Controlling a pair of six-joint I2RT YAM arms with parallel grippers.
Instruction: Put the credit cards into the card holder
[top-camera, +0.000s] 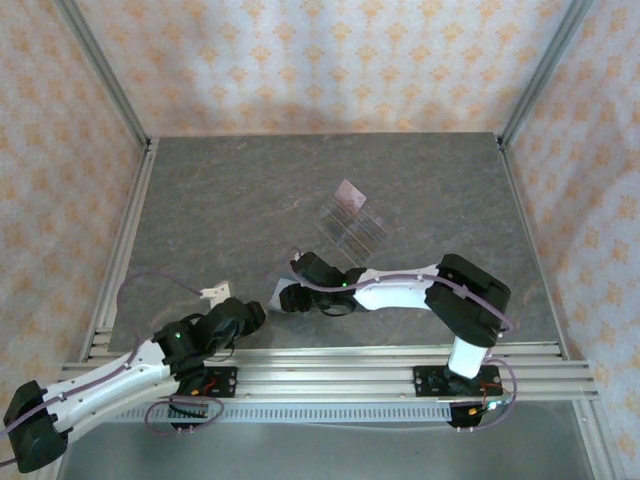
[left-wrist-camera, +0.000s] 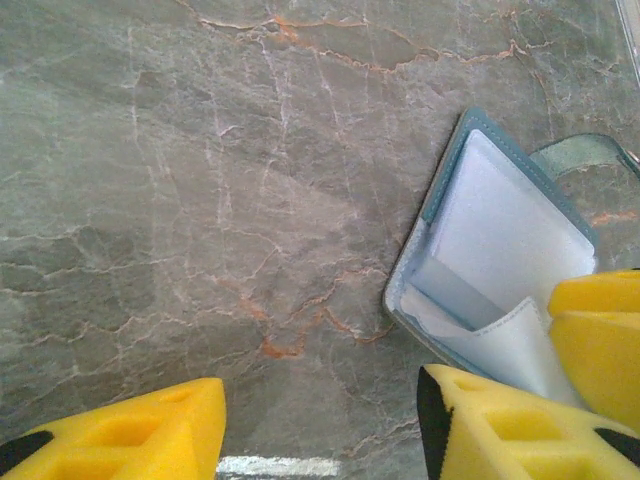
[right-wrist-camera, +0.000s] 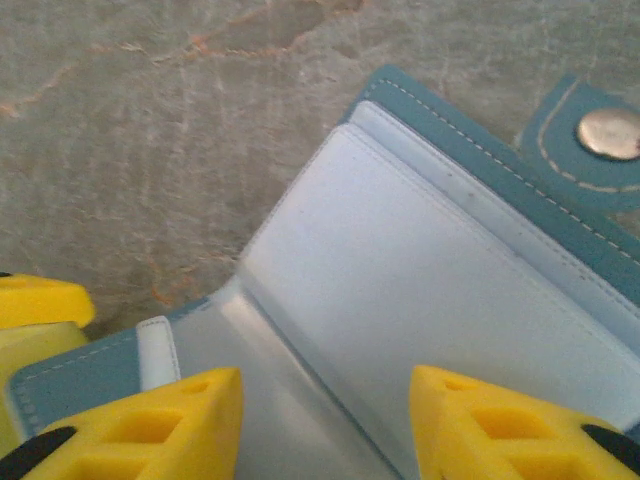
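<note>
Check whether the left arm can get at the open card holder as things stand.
Probably yes: the card holder lies open just right of the left gripper, with nothing but table between them. The right gripper hovers over it, though, crowding the approach.

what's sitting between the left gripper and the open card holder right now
Nothing visible: only bare table lies between the left gripper and the card holder. A finger of the right gripper overlaps one corner of the holder.
</note>
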